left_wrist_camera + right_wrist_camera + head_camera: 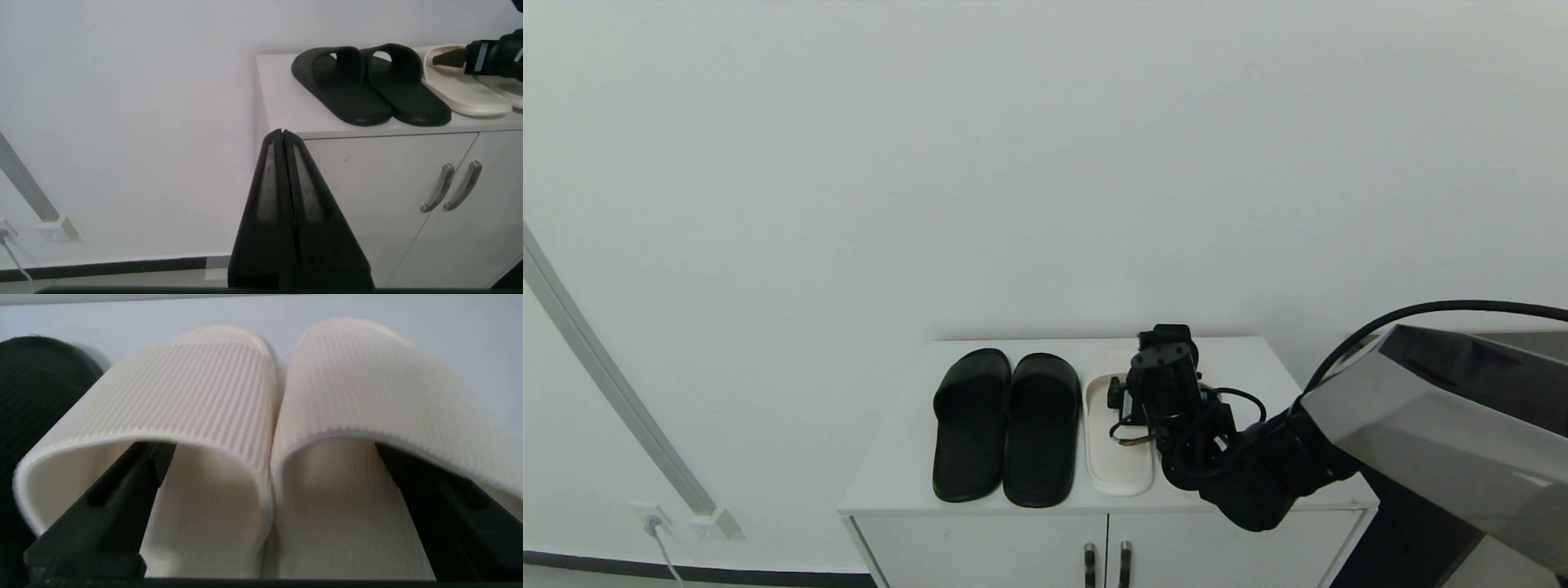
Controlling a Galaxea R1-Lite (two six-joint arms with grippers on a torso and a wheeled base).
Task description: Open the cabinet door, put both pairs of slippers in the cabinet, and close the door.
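Right gripper (270, 457) spread wide at the cream slippers (1119, 465), one finger tucked under each strap

Both pairs sit on top of the cabinet (890, 465); black slippers (1005, 425) toward its left end, cream ones just beside them toward its right end; the doors (980, 551) are shut, handles (1089, 563) side by side at the middle; left gripper (282, 188) hangs off the cabinet's left side, a little above its top, fingers pressed together

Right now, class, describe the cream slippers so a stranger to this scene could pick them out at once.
Find the white cabinet against the wall. Two pairs of slippers lie side by side on its top. The cream slippers are the pale pair right of the black slippers, with the right gripper open inside their straps.
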